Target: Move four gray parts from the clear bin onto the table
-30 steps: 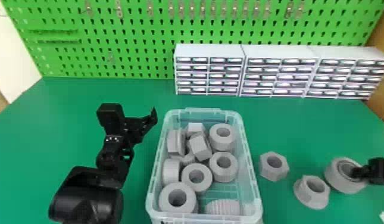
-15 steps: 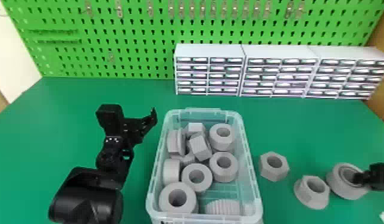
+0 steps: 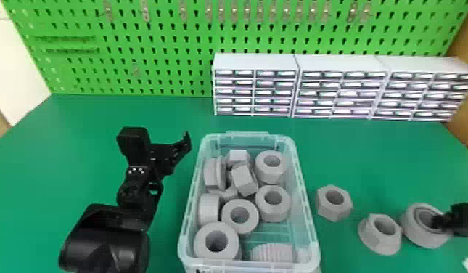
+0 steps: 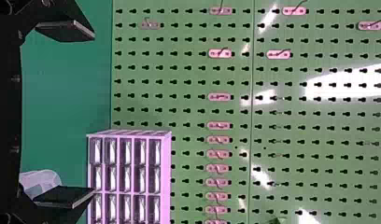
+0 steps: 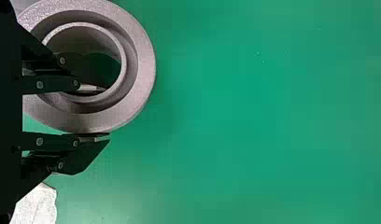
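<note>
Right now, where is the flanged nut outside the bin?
Head view: the flanged nut lies right of the clear bin, between the hexagonal nut and gray ring.

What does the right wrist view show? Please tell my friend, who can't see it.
The right gripper straddles the wall of a thick gray ring, one black finger inside the hole and one outside, with green table beyond.
</note>
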